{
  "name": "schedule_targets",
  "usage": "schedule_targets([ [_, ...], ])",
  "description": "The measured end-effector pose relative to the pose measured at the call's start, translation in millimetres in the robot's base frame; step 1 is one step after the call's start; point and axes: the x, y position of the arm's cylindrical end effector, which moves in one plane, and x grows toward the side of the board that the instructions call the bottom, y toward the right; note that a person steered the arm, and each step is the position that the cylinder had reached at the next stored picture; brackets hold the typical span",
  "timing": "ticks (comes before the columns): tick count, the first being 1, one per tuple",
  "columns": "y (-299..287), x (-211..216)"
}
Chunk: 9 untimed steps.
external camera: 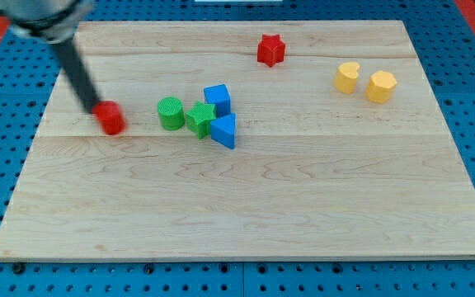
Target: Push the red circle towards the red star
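Observation:
The red circle point(111, 119) lies on the wooden board at the view's left. The red star point(270, 50) stands near the view's top, right of the middle, well apart from the circle. My dark rod slants down from the view's top left, and my tip point(94, 108) touches the red circle's upper left side. The rod is blurred.
A green circle point(170, 113), a green star point(200, 118), a blue cube point(217, 98) and a blue wedge-like block point(224, 130) cluster right of the red circle. Two yellow blocks point(347, 77) point(380, 86) sit at the view's upper right. The board point(246, 214) rests on a blue pegboard.

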Motion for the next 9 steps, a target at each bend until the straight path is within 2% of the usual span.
schedule_targets([
  [1,17.2,-8.1],
  [2,-43.9,10.7],
  [3,-38.1,92.8],
  [4,26.1,105.1],
  [7,48.7,-22.2],
  [8,11.5,-32.4],
  [9,24.1,-46.2],
])
